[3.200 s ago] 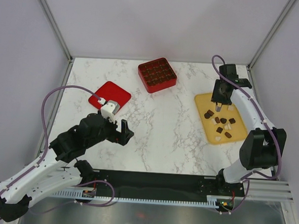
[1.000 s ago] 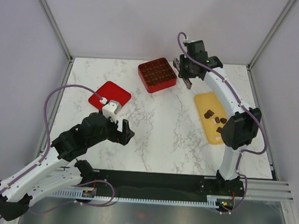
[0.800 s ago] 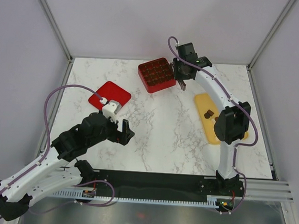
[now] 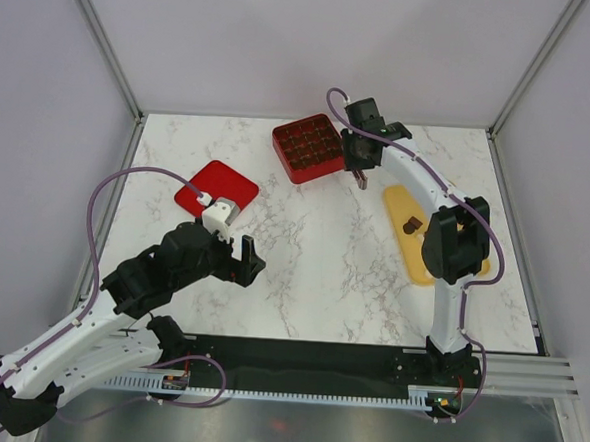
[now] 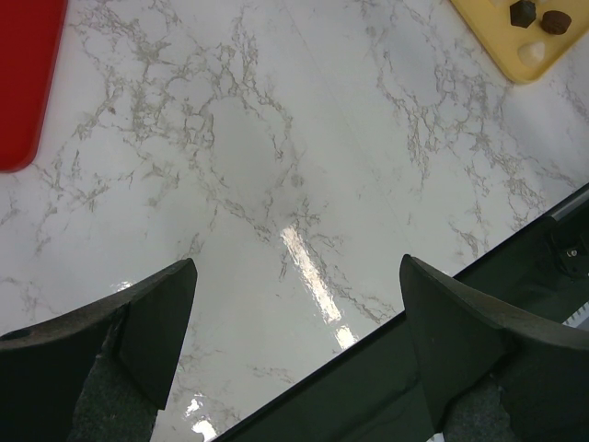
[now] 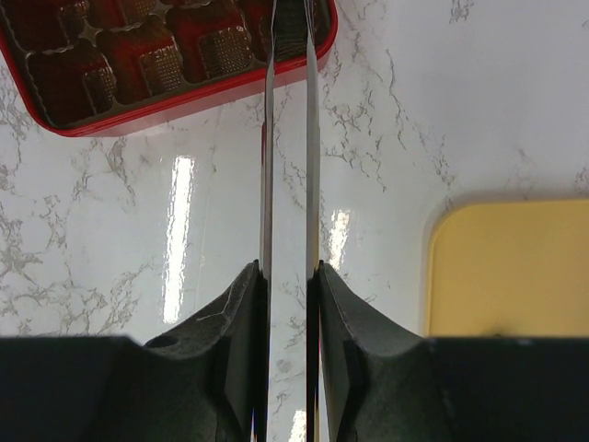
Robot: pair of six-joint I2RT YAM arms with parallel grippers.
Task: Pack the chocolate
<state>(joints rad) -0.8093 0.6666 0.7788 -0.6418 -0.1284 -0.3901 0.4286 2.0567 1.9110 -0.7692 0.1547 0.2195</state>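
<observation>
Right gripper [image 4: 361,173] over red box [image 4: 323,172], at its 4 o'clock; thin fingers nearly together, pinching a dark chocolate [image 4: 362,178]. Other pieces [image 4: 411,226] on yellow tray [image 4: 401,201], table's [image 4: 312,272] 3 o'clock. Left gripper [image 5: 296,265] spread wide, nothing between its fingers

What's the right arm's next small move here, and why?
Probably open the right gripper now, letting the piece drop into the box's corner cell. It hangs just inside the box's right edge, jaws nearly together on a piece like the chocolates on the tray.
</observation>
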